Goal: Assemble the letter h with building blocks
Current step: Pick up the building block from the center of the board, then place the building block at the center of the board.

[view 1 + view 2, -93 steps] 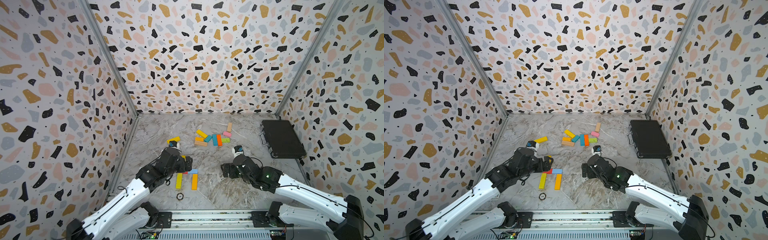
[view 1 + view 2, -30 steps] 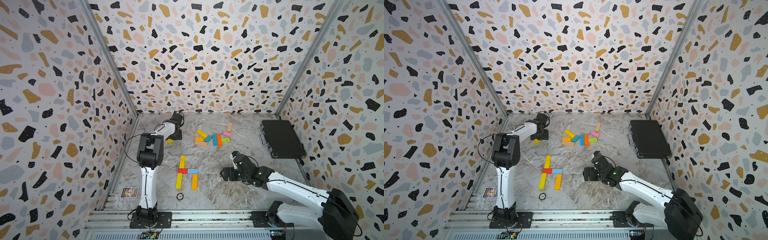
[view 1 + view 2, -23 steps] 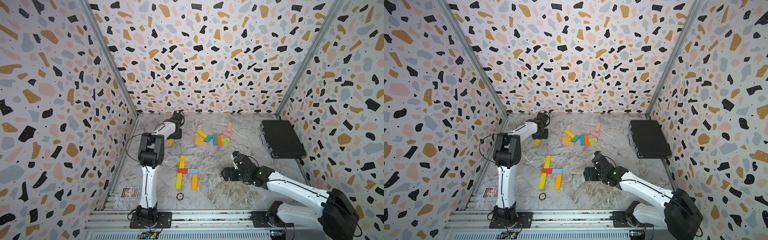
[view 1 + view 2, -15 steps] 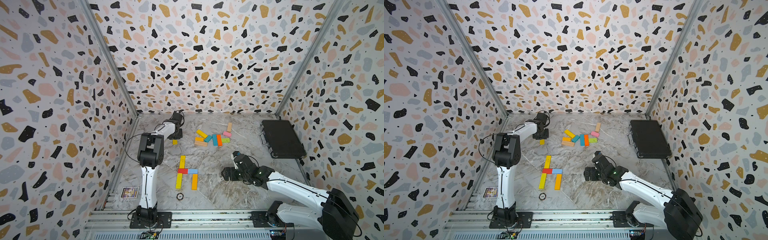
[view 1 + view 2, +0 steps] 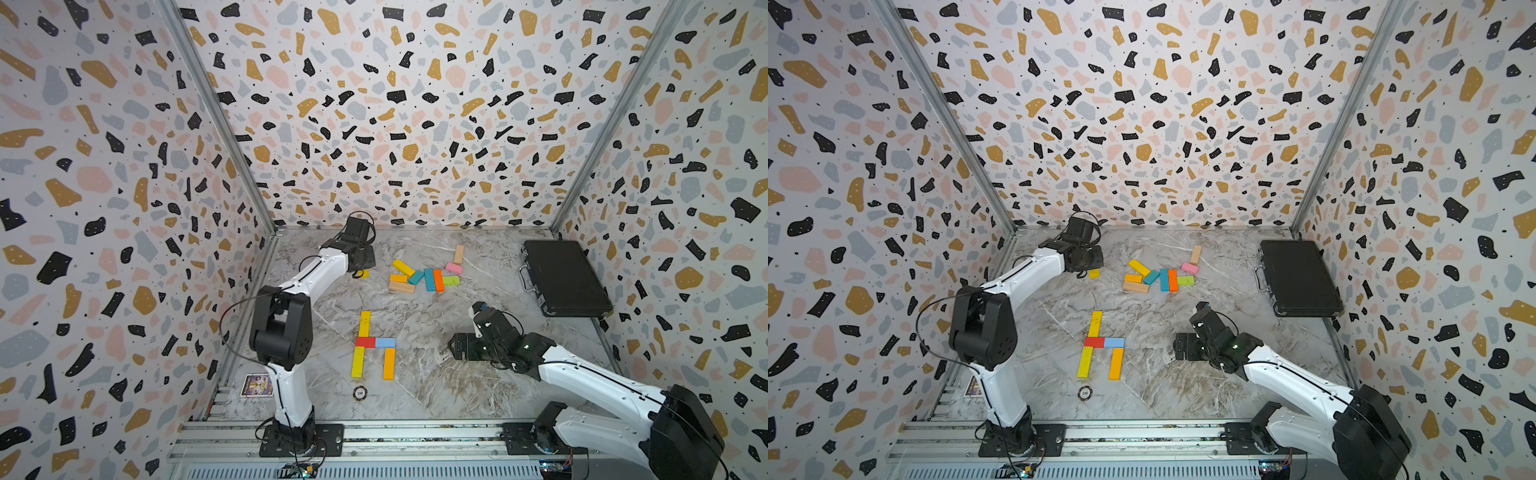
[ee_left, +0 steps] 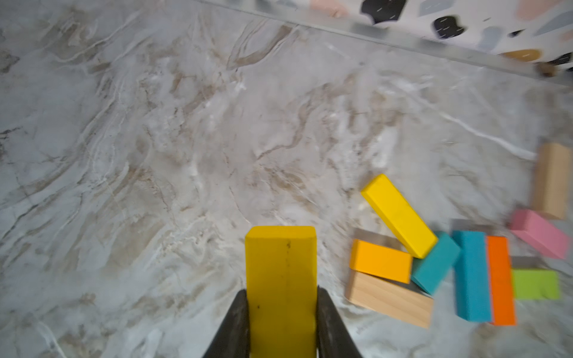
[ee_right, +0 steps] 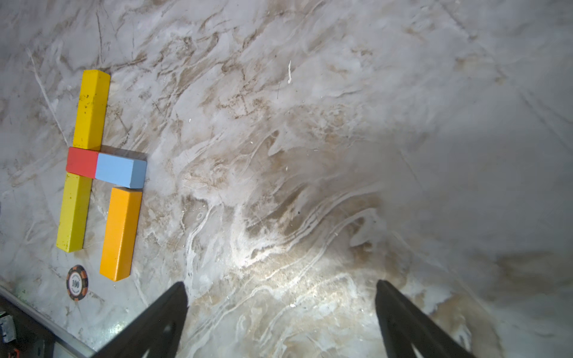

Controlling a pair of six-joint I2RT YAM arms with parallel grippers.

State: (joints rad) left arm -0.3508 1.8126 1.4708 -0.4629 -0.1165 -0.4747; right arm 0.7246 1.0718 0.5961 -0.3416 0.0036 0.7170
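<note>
Left gripper [image 6: 282,293] is clamped on a yellow block [image 6: 280,263] at the back of the surface, long axis pointing straight out of the jaws. The letter [image 5: 372,345] lies well apart, toward the robot's base. Right gripper [image 7: 280,283] is wide open and empty.

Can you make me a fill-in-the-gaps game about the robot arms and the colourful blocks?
1. The left gripper is shut on a long rectangular block whose colour is ____.
2. The right gripper holds nothing and its jaws stand ____.
3. The short red block touches a short block coloured ____.
4. The small round disc near them shows the number ____.
Missing words: yellow; open; blue; 100.
</note>
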